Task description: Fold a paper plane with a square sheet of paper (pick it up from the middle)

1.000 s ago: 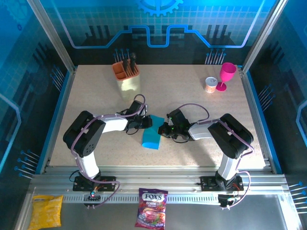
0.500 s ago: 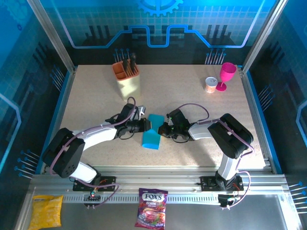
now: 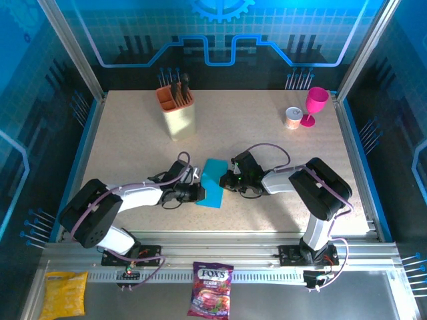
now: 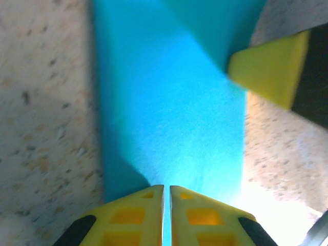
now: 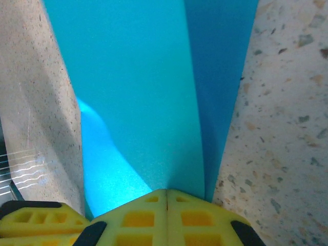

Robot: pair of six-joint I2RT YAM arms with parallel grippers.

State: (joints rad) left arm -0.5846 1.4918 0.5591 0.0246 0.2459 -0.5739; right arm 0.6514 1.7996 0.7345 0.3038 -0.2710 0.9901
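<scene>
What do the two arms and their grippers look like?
The left arm and right arm have black joints, white links and lilac cables looped alongside. The left gripper and right gripper have yellow wedge-shaped fingers with rectangular pockets and black trim.

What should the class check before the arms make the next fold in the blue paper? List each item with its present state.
1. Right gripper shut on the square sheet of paper: ok.
2. Left gripper closed at the sheet's near edge: ok. Whether it actually grips: cannot tell.
3. Sheet partly folded, one flap raised: ok.
4. Crease sharp along its whole length: cannot tell.
5. Utensil holder and pink goblet well apart from the sheet: ok.
</scene>
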